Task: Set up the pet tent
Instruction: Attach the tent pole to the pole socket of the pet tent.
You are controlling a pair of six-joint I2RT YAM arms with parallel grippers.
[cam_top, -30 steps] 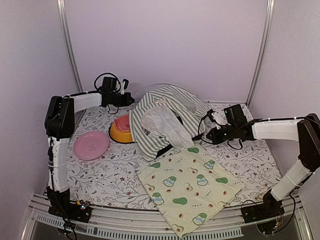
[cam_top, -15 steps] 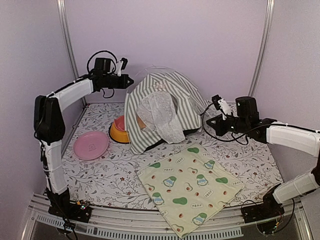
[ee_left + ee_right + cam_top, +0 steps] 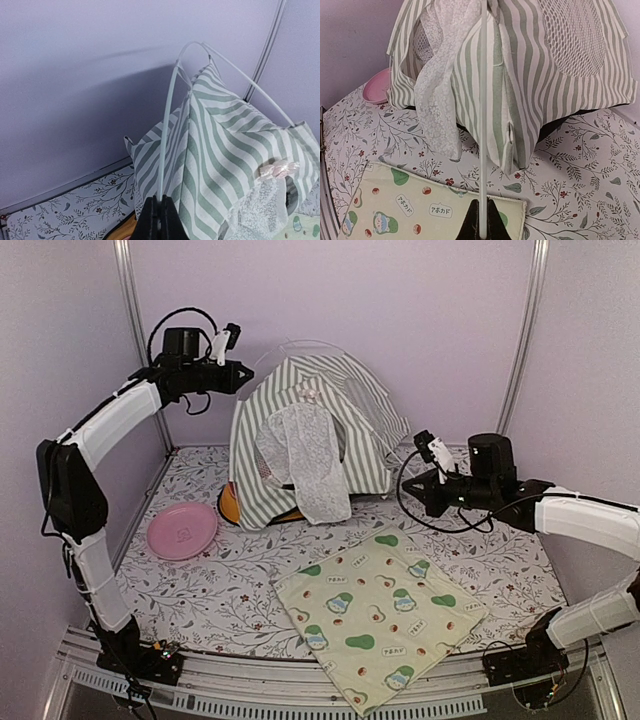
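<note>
While left jaws clamp shut on thin white pole (image 3: pixel 167 135) and right jaws on another, pet tent (image 3: pixel 320 430) stands domed at far centre of worktop (image 3: pixel 200 590), left hem over orange bowl (image 3: pixel 228 504). Risk: smooth bowed pole slips from pinch, springs back, and soft striped fabric collapses. Lace curtain (image 3: pixel 305 460) limp, filmy; mesh window (image 3: pixel 575 40) round.

left end effector (image 3: pixel 246 377): high, pinched closed; right end effector (image 3: pixel 407 483): low, forward, pinched closed
</note>
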